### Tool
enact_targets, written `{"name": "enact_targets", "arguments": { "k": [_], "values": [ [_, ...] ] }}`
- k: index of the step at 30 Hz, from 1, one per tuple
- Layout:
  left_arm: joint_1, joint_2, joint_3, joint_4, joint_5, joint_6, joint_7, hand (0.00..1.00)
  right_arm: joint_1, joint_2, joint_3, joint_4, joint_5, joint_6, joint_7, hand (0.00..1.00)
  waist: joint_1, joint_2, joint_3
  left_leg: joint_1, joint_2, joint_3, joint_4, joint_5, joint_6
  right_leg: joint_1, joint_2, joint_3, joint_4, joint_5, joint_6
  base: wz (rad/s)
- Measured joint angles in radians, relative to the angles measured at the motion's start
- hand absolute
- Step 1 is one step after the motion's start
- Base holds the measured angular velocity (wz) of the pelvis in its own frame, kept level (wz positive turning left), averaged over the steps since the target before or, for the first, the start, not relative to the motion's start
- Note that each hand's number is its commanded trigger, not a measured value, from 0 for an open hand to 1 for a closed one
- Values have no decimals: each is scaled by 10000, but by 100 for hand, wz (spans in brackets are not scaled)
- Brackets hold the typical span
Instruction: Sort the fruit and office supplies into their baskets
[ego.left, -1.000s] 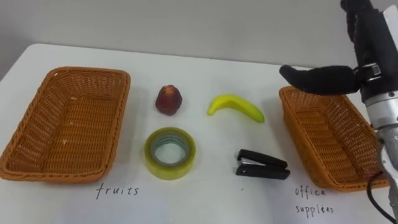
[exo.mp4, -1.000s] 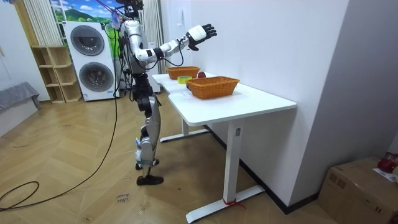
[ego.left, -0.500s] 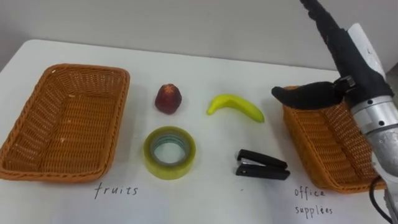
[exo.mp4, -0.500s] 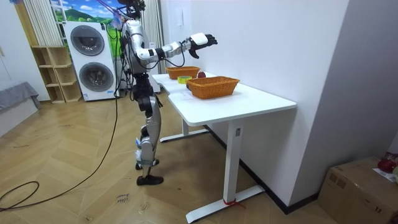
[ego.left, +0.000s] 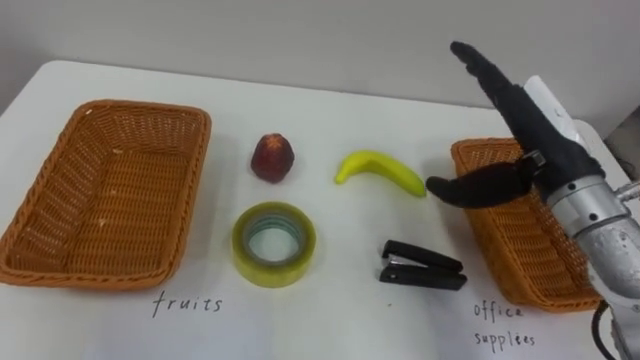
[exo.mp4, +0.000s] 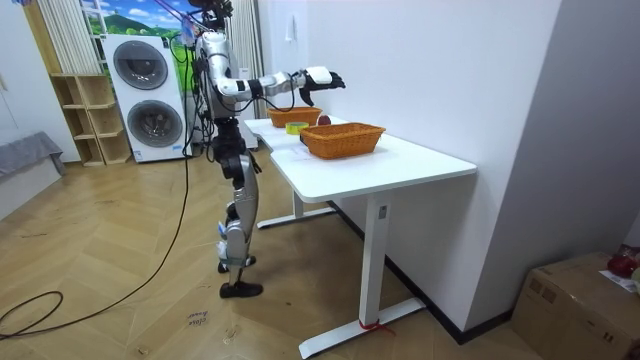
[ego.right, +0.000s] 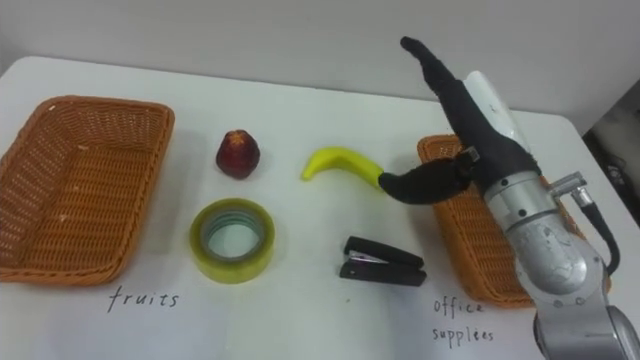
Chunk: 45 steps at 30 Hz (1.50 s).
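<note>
Eye views overlook table (ego.left: 345, 272); room view stands afar.

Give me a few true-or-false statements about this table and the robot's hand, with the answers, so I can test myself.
1. The left basket has nothing in it. True.
2. The banana lies in the right basket. False: it lies on the table, between the red fruit and that basket.
3. The right hand is open with straight fingers and holds nothing. True.
4. The stapler is held in the right hand. False: it lies on the table, nearer the robot than the banana.
5. The tape roll lies flat on the table, nearer the robot than the red fruit. True.
</note>
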Motion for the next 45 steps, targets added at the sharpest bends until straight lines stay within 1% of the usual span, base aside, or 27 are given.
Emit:
{"name": "enact_targets", "arguments": {
  "k": [6,12,16,21,25,33,39,41,43,45],
  "values": [
    [-23,1,1,0,0,0,2,0,0,0,2,0,0,0,208,0,21,8,2,-3,-3,1,-6,0,0,-13,-1,2,-10,0,0,0],
    [-47,0,1,1,3,-1,46,0,2,0,17,10,0,0,361,0,26,52,30,0,-2,2,-10,1,0,-6,-2,28,-22,0,0,0],
    [-35,0,-16,19,1,-1,47,0,2,0,297,378,0,0,384,0,78,75,38,25,-3,0,3,2,-1,42,-6,18,-29,0,0,0],
    [-61,5,-188,57,5,-1,49,0,390,1,482,608,-1,101,728,0,281,87,36,37,-7,-3,14,2,0,60,-15,-8,-23,0,0,0],
    [-26,8,-188,210,5,9,48,0,389,2,770,802,3,128,798,0,305,95,36,42,-5,-5,19,2,0,59,-14,-29,-17,0,0,0],
    [-95,42,-187,166,-1,9,-19,0,389,1,813,900,28,136,1053,0,428,104,38,27,-10,-46,11,2,0,59,-17,-21,-25,0,0,1],
    [-139,62,-188,-12,-1,39,-162,0,392,2,1075,1095,24,404,1556,0,435,83,31,3,-19,-136,2,2,1,64,-15,-23,-26,0,0,2],
    [-137,61,-188,-56,1,58,-170,0,393,3,1139,1173,23,440,1731,0,446,74,33,-5,-28,-172,-5,2,1,64,-19,-26,-24,0,1,4],
    [-144,61,-182,-61,2,82,-198,0,407,6,1156,1210,-28,633,2012,0,485,49,24,-2,-31,-186,-4,2,1,68,-20,-21,-22,-1,1,0],
    [-139,60,-178,-62,-3,116,-284,0,463,7,1156,1210,-151,697,2222,0,487,33,21,-2,-32,-206,7,3,2,80,-23,-45,-25,0,1,2]
  ]
}}
